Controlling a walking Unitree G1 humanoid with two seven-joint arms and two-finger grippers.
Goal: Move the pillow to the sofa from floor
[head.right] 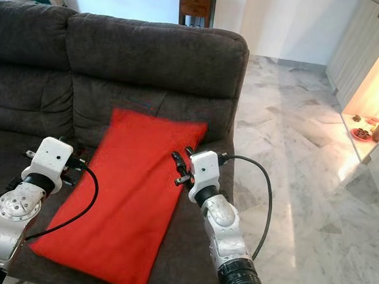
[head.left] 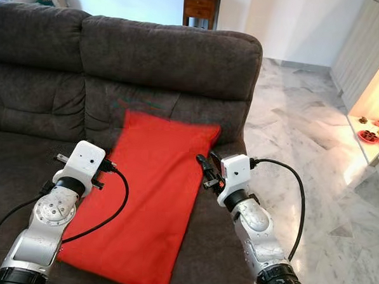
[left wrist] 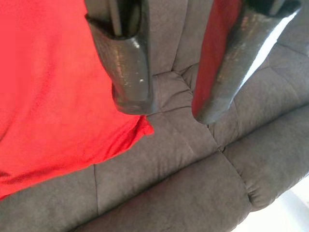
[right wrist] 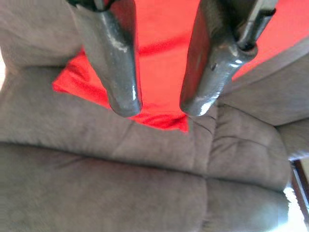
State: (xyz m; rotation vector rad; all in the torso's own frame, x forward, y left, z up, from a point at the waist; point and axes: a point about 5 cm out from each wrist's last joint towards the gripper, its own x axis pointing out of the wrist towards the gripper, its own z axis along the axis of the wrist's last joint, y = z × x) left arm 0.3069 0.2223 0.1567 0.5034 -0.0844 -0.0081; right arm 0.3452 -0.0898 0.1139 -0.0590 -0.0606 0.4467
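A flat, rectangular red fabric pillow (head.left: 145, 200) lies on the seat of the dark grey, soft-napped upholstered sofa (head.left: 168, 58), its far short edge propped against the tufted backrest and its near corner reaching the front of the seat cushion. The cloth looks smooth and lightly creased, with slightly rounded corners. The left gripper (left wrist: 164, 104) hangs just beside the pillow's left long edge, its two glossy black fingers parted with nothing between them, over the seam where seat meets backrest. The right gripper (right wrist: 157, 106) sits by the pillow's right long edge near the sofa's right end, its fingers likewise spread and empty. To the right of the sofa a polished pale marble floor (head.left: 304, 135) stretches open, and a small brown wooden side table (head.left: 200, 8) stands behind the backrest.
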